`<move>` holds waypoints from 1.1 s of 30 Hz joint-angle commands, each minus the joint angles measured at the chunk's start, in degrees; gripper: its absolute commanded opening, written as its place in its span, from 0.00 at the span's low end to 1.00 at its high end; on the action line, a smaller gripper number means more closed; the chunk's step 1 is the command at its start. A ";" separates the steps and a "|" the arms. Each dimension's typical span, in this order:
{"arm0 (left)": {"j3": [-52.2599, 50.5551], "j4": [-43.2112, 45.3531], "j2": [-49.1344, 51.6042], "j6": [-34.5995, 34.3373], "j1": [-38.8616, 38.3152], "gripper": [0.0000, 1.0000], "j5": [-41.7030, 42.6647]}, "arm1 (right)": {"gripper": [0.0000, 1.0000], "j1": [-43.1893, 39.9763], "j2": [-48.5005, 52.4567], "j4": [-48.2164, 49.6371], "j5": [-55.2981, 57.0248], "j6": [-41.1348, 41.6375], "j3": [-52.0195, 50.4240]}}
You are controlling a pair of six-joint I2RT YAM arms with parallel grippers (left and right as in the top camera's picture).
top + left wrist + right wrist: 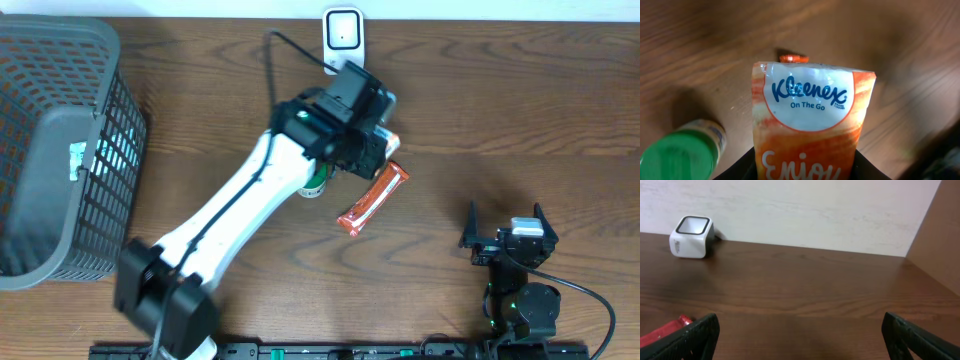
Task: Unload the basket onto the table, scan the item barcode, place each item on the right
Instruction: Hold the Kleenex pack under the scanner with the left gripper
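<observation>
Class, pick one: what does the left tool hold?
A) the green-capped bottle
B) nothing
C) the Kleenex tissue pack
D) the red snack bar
C: the left wrist view shows the Kleenex tissue pack held in the left tool, with the green-capped bottle apart beside it.

Left arm (pixel 235 205) white with black joints and a green light (pixel 303 118) — right claw (pixel 505 213) black.

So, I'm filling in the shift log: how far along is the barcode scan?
Done: the Kleenex tissue pack is off the table, clamped in the left gripper. In hand: it hangs above the table, a little short of the white scanner. Left: turning its barcode, not visible here, to the scanner window. The right gripper sits open, idle.
</observation>
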 commanded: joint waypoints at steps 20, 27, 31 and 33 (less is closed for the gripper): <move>-0.28 12.66 13.70 15.47 0.28 0.42 -17.00 | 0.99 0.13 -0.11 -0.17 0.35 -0.76 -0.04; -0.28 13.64 17.55 15.65 1.55 0.42 -18.53 | 0.99 0.13 -0.11 -0.17 0.35 -0.76 -0.04; -0.28 13.62 18.91 15.63 2.45 0.43 -18.51 | 0.99 0.13 -0.11 -0.17 0.35 -0.76 -0.04; -0.28 13.53 19.21 15.63 2.60 0.43 -18.25 | 0.99 0.13 -0.11 -0.20 0.35 -0.76 -0.04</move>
